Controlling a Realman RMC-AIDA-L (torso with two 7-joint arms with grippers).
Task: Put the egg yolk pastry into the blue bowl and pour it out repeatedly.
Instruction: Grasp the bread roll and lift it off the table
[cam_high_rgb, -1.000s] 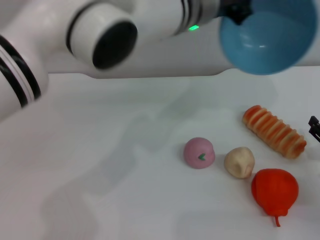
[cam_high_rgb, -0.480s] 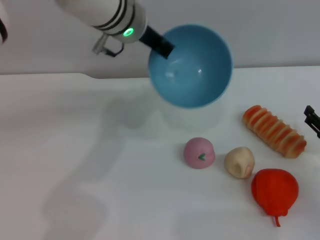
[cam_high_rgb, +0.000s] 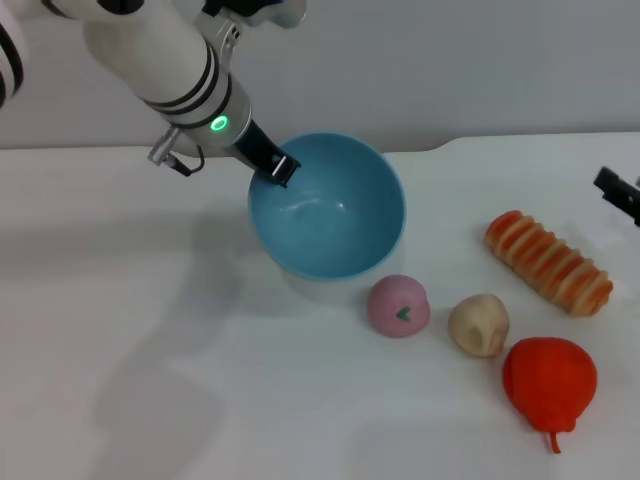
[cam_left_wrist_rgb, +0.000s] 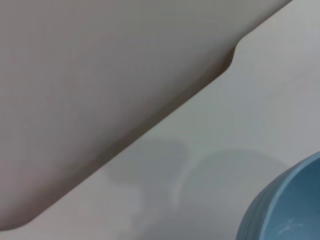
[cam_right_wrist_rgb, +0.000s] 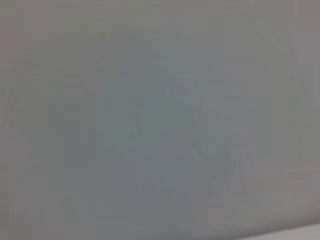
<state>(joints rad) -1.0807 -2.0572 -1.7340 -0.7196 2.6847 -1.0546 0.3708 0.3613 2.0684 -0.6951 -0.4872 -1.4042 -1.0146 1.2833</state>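
The blue bowl (cam_high_rgb: 335, 210) is empty and tilted, held just above the white table by my left gripper (cam_high_rgb: 276, 166), which is shut on its far-left rim. The bowl's edge also shows in the left wrist view (cam_left_wrist_rgb: 287, 210). The egg yolk pastry (cam_high_rgb: 479, 324), a pale beige lump, lies on the table to the right of the pink bun (cam_high_rgb: 398, 305), in front and right of the bowl. My right gripper (cam_high_rgb: 622, 192) shows only as a dark tip at the right edge of the head view.
A striped orange-and-cream bread (cam_high_rgb: 548, 262) lies at the right. A red pear-shaped fruit (cam_high_rgb: 549, 382) lies in front of the pastry. The table's back edge (cam_high_rgb: 430, 150) runs behind the bowl. The right wrist view shows only a plain grey surface.
My left arm has swung the bowl from the upper right down and left, to a spot low over the table behind the pink bun. The right gripper tip has risen slightly.
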